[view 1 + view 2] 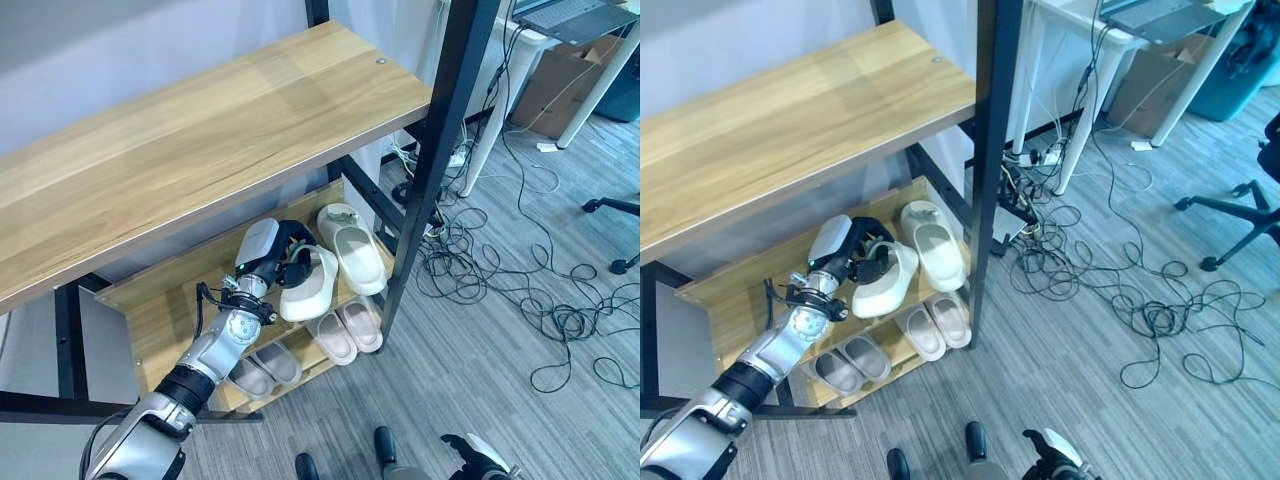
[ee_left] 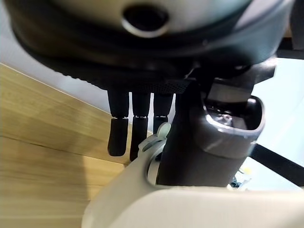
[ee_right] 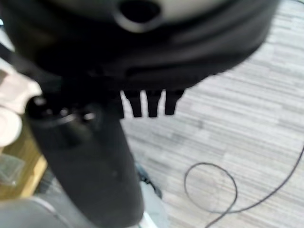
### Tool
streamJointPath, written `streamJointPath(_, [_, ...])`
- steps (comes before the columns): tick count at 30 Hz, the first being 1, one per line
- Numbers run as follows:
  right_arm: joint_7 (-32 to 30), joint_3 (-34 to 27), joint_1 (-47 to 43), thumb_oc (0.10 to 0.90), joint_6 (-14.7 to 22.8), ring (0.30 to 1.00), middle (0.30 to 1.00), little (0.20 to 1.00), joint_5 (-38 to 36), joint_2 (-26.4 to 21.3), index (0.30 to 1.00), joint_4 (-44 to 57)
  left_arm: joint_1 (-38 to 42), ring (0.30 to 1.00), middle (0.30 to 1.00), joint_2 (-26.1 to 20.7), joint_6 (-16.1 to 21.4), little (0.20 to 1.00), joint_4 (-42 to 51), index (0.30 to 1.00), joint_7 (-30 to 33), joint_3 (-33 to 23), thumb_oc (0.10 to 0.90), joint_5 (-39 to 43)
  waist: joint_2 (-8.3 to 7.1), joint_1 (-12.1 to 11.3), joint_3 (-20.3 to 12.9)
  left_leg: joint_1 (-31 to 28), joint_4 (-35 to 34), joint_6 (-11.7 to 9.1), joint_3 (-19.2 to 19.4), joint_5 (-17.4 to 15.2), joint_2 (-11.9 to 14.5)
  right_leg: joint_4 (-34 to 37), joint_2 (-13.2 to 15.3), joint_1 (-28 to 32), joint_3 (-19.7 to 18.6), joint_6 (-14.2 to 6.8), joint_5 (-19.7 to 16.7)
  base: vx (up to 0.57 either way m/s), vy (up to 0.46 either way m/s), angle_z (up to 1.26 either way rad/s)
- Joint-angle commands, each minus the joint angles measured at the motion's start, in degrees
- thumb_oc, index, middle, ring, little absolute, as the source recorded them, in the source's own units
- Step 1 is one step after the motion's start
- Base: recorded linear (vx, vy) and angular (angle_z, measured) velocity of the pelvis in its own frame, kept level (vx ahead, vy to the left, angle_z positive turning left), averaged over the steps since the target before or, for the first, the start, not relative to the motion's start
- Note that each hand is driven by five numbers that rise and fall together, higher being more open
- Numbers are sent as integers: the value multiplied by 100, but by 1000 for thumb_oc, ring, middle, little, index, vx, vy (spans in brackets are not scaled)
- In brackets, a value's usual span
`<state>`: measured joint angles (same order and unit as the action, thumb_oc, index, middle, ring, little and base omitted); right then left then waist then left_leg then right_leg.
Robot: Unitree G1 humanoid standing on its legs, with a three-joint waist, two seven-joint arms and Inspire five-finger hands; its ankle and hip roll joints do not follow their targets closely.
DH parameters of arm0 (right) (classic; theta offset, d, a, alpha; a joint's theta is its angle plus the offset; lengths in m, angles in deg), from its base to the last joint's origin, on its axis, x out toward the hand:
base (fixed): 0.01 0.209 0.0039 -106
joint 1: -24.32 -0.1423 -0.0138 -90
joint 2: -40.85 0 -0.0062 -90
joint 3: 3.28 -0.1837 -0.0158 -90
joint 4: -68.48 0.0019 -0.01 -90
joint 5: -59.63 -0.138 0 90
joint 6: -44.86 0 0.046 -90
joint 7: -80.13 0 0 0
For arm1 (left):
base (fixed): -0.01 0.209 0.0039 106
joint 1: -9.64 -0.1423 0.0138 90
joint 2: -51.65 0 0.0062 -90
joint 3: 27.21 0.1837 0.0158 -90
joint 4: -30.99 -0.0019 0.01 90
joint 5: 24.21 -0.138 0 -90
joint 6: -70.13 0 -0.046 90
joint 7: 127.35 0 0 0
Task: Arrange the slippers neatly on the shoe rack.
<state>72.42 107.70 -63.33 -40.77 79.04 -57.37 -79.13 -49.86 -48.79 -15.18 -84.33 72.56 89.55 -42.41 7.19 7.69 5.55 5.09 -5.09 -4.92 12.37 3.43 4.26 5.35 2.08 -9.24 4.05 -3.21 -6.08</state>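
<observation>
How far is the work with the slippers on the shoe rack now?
Done: one white slipper lies on the middle shelf, and two pairs sit below. In hand: the left hand holds the second white slipper on that shelf, tilted. Left: straighten it beside its mate. The right hand hangs over the floor.

The setting looks like an office or lab workspace. Grey wood-grain floor (image 1: 520, 420) runs under a white-legged desk (image 1: 500, 90) carrying a laptop (image 1: 575, 15), with a cardboard box (image 1: 560, 85) beneath it. Loose black cables (image 1: 510, 290) sprawl across the floor from a power strip (image 1: 1035, 157). A wheeled chair base (image 1: 1230, 215) stands nearby. A black-framed wooden shoe rack (image 1: 200, 130) sits against a pale wall (image 1: 120, 40).
</observation>
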Motion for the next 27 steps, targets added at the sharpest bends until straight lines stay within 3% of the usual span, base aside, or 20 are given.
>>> streamJointPath(1, [-172,200,53,800,68,900,900,900,-164,-202,900,214,1094,300,300,-196,242,300,-230,300,630,-213,400,-177,-361,35,-393,445,9,-100,-10,106,-121,-35,392,-356,273,-643,175,-15,-28,-9])
streamJointPath(10, [-213,265,-66,800,99,900,900,900,-235,-157,900,222,1367,300,300,-300,127,300,-407,300,763,-170,400,-304,-429,8,-414,575,9,-113,-43,148,-99,-35,364,-477,296,-620,149,2,-10,-2])
streamJointPath(11, [-214,282,-82,800,116,900,900,900,-255,-152,900,243,1458,340,340,-279,113,340,-455,340,810,-159,427,-318,-448,13,-414,597,9,-117,-50,150,-89,-35,360,-499,314,-617,146,0,0,0])
streamJointPath(12, [-214,282,-84,800,116,900,900,900,-256,-151,900,242,1461,422,422,-279,114,422,-458,422,812,-157,482,-319,-448,13,-415,600,9,-117,-51,151,-89,-35,360,-501,315,-617,146,0,0,0])
streamJointPath(13, [-222,289,-99,800,118,900,900,900,-259,-154,900,244,1507,691,691,-273,99,691,-484,691,835,-144,660,-327,-456,17,-412,609,9,-117,-55,155,-88,-35,356,-511,307,-617,142,0,0,0])
streamJointPath(14, [-228,296,-110,800,123,900,900,900,-265,-152,900,242,1547,900,900,-264,88,900,-505,900,854,-132,800,-333,-462,20,-412,621,9,-118,-57,158,-84,-35,356,-517,306,-616,139,0,0,0])
streamJointPath(27, [-279,291,-103,800,156,900,900,900,-291,-50,900,233,1159,900,900,-65,198,900,-126,900,774,-213,800,-260,-472,-30,-365,559,9,-126,-76,133,-57,-35,325,-441,338,-595,176,0,0,0])
